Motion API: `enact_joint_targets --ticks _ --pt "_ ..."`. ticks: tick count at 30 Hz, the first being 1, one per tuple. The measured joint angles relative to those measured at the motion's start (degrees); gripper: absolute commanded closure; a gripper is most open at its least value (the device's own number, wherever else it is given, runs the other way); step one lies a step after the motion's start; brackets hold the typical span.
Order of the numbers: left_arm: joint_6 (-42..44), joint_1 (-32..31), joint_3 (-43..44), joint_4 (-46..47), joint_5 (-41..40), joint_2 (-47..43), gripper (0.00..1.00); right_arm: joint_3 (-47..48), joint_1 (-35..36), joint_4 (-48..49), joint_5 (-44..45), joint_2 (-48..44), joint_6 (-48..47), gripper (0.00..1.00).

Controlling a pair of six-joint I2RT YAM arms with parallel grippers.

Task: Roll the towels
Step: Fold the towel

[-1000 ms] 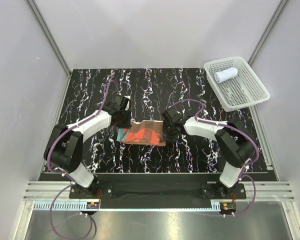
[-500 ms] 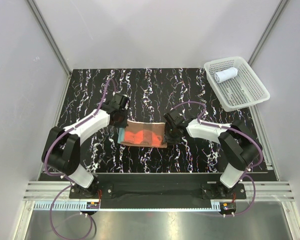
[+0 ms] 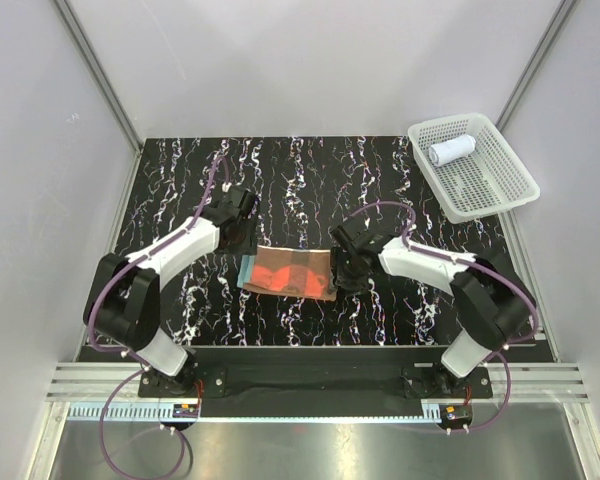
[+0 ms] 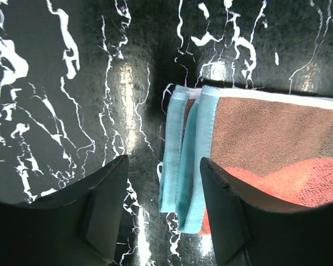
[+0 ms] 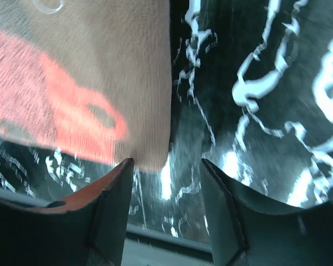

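The orange-red towel (image 3: pixel 288 272) lies folded flat on the black marbled table, brown side showing in both wrist views. Its teal edging (image 4: pixel 183 166) sits in doubled layers between the fingers of my left gripper (image 4: pixel 164 210), which is open and not pinching it. My left gripper (image 3: pixel 242 238) hovers at the towel's left end. At the towel's right end is my right gripper (image 3: pixel 348 268), also open (image 5: pixel 166 210), with the towel's brown corner (image 5: pixel 150 138) just beyond its left finger. The white towel (image 3: pixel 451 150) lies rolled in the basket.
The white mesh basket (image 3: pixel 500 190) stands at the table's back right corner. Grey walls with aluminium rails enclose the table on three sides. The table's near edge (image 5: pixel 155 238) shows just below my right fingers.
Both grippers have opened and let go of the orange-red towel's ends. The towel has settled flatter on the table, and the right gripper has shifted slightly right.
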Motion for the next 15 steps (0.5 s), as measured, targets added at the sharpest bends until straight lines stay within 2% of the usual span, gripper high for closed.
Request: enact_joint_targets --ticks 6,7,10,11,15 --pt "-1.1 -1.9 0.3 -1.3 0.5 -5.8 0.54 4.7 0.0 -4.0 0.9 -7.7 -1.9 0.58" --pt "-1.3 -2.4 0.2 -0.9 1.3 -7.5 0.58 5.7 0.0 -3.5 0.7 -8.8 -2.0 0.66" --pt "-2.5 -3.8 -1.4 2.3 5.0 -12.0 0.65 7.5 -0.2 -1.0 -0.7 -10.3 -2.3 0.82" --pt "-3.0 -4.1 -2.6 3.9 6.4 -13.2 0.65 7.8 -0.5 -0.1 -1.4 -10.2 -2.3 0.9" --pt "-5.1 -4.7 -7.8 8.3 11.7 -13.7 0.69 7.8 -2.3 4.3 -5.0 -7.3 -1.3 1.0"
